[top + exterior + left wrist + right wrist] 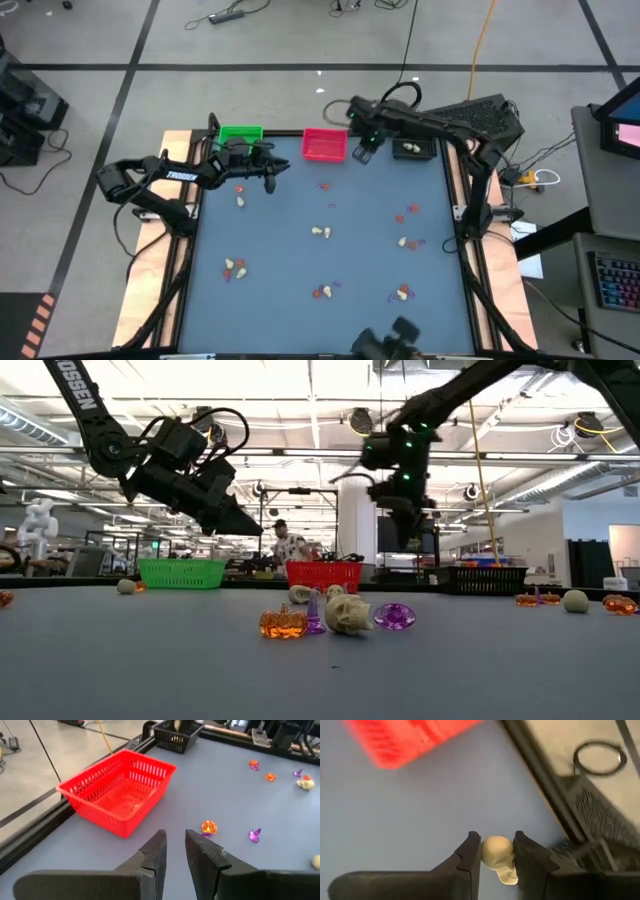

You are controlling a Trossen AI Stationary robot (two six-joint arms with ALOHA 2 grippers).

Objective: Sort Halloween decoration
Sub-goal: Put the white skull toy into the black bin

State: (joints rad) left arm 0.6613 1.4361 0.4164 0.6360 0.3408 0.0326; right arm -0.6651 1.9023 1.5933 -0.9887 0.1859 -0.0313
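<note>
1. Right gripper (pixel 496 854) hangs above the counter (pixel 300 265) between the red tray (pixel 324 145) and black tray (pixel 412 149), upper centre of the high view, jaws clamped on a cream skull (pixel 499 857).
2. Left gripper (pixel 175 851), beside the green tray (pixel 240 135), holds nothing, jaws slightly apart.
3. Other trinkets (pixel 320 232) lie scattered across the counter.

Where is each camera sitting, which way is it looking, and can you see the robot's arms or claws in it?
High view: above the table, looking straight down; both arms show, the left claw near the green tray, the right claw between the red tray and black tray.
Low view: at tabletop height, looking across; both arms hang from above.
Left wrist view: on the left arm, past its empty claw toward the red tray.
Right wrist view: on the right arm, its claw gripping a cream skull.
Shared: the red tray shows in all four.
</note>
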